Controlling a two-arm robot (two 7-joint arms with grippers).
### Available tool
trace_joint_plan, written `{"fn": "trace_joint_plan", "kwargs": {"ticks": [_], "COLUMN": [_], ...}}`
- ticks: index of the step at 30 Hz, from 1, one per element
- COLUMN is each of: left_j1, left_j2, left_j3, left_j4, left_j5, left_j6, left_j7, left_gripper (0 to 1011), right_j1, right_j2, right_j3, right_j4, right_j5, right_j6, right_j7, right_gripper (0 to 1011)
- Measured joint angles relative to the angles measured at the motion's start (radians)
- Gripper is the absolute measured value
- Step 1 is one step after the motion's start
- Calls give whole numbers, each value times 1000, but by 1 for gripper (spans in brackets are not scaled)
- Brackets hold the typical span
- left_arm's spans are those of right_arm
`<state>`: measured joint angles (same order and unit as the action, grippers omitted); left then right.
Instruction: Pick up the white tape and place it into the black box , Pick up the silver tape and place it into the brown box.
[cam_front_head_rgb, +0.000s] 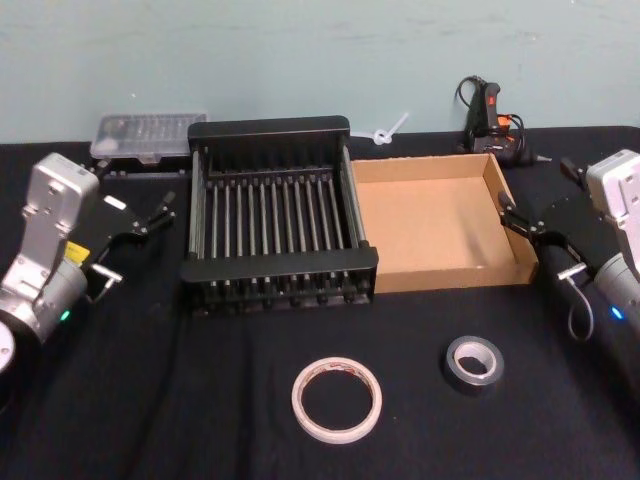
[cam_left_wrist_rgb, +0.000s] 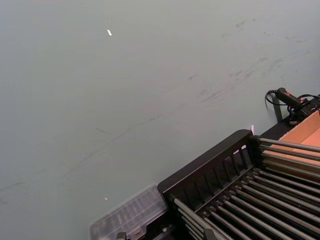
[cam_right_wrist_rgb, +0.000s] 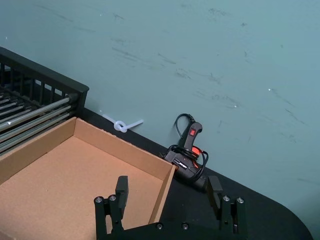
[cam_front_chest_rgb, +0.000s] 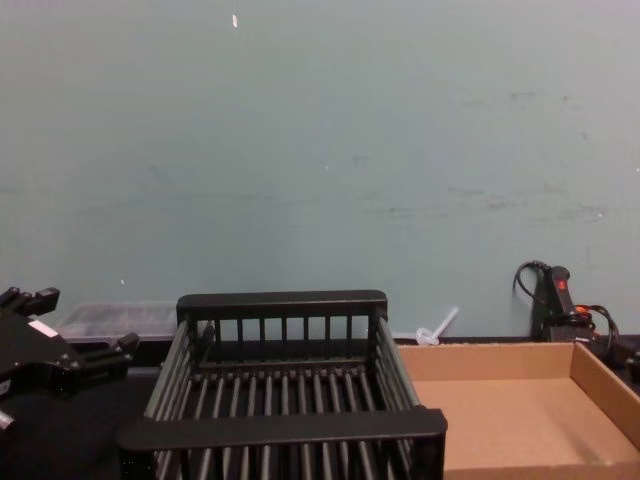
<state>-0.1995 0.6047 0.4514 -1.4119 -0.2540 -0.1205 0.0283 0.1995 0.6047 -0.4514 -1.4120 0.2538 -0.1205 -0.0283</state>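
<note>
Both tapes lie untouched: the white tape (cam_front_head_rgb: 337, 399) at six o'clock, the silver tape (cam_front_head_rgb: 474, 362) just beside it at four. The left gripper (cam_front_head_rgb: 166, 211) and right gripper (cam_front_head_rgb: 506, 214) wait wide open and empty. A mix-up is the likely slip, the wrong roll landing in the black box (cam_front_head_rgb: 278, 287) or brown box (cam_front_head_rgb: 440, 278).

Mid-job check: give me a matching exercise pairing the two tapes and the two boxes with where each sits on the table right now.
Things:
1. white tape
2. silver tape
3. black box
4. brown box

Places:
A. back row, on the robot's right, beside the slatted crate
B. front of the table, near the middle, lying flat
C. back row, left of the cardboard tray, nothing inside
D. front of the table, toward the robot's right, lying flat

Pairs: 1-B, 2-D, 3-C, 4-A
</note>
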Motion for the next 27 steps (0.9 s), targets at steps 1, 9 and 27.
{"fn": "trace_joint_plan", "kwargs": {"ticks": [1,9,27], "left_j1": [0,0,0], "left_j2": [0,0,0], "left_j3": [0,0,0], "left_j4": [0,0,0], "left_j5": [0,0,0], "left_j6": [0,0,0], "left_j7": [0,0,0], "left_gripper": [1001,1001,1001], "right_j1": [0,0,0], "right_j2": [0,0,0], "right_j3": [0,0,0], "right_j4": [0,0,0], "right_j5": [0,0,0], "right_j6": [0,0,0], "right_j7": [0,0,0], "right_gripper": [1002,1002,1003]}}
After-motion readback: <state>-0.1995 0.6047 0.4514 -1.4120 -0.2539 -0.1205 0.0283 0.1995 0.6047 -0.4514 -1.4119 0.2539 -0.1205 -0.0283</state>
